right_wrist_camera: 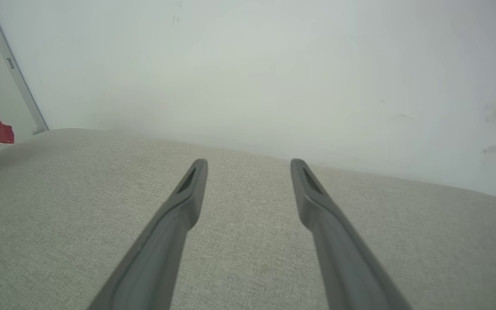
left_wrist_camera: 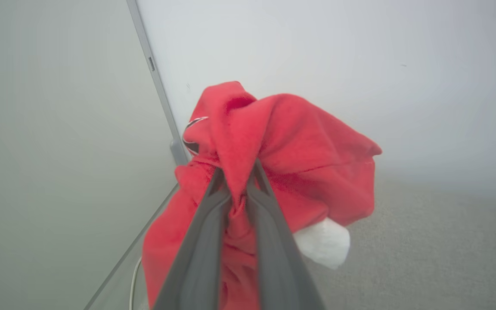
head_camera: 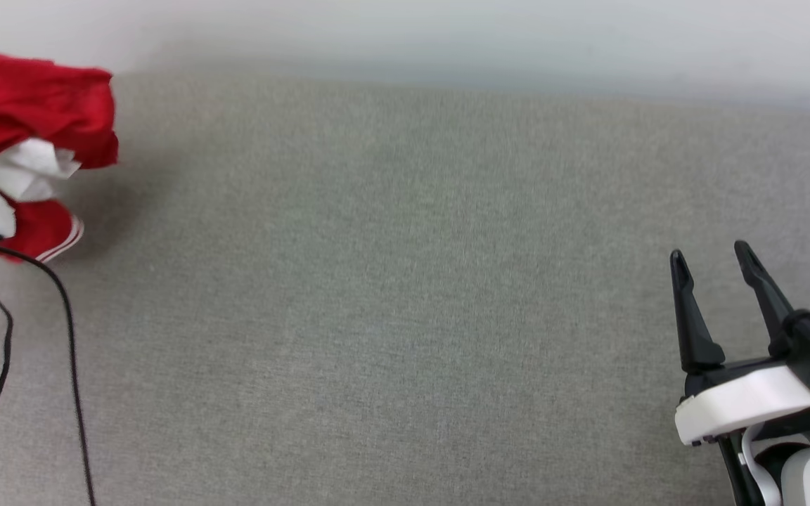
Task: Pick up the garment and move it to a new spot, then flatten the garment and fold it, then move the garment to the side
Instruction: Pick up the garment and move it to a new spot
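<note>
The right end effector hangs at the near right over the grey fabric-covered desk, its two dark fingers spread wide with nothing between them; a black cable loops down at the near left; farther back at the left edge, the left end effector is pinched narrow on a fold of the garment, a bunched red bundle with a white sleeve poking out underneath; behind it rises a pale wall.
</note>
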